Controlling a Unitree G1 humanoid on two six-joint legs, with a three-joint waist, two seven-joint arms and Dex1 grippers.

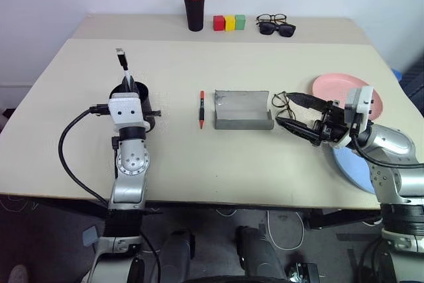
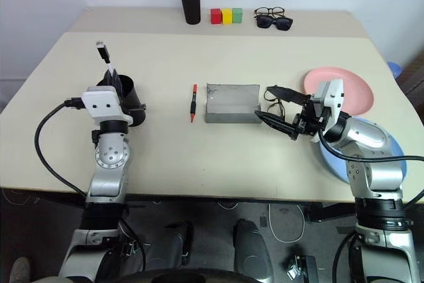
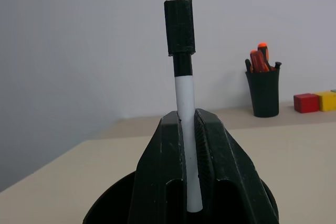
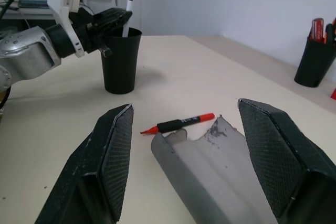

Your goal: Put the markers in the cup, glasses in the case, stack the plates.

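Note:
My left gripper is shut on the white marker, which stands upright with its black cap on top. It hangs right over the mouth of the wide black cup. The red-orange marker lies on the table between the cup and the open grey case. Thin wire-frame glasses sit just right of the case. My right gripper is open, its fingertips well above the glasses and not touching them. The pink plate lies at the right, and the blue plate lies nearer, partly under my right arm.
At the table's far edge stand a slim black pen cup full of red markers, three coloured blocks, and dark sunglasses with thicker spectacles. A black cable loops off my left wrist.

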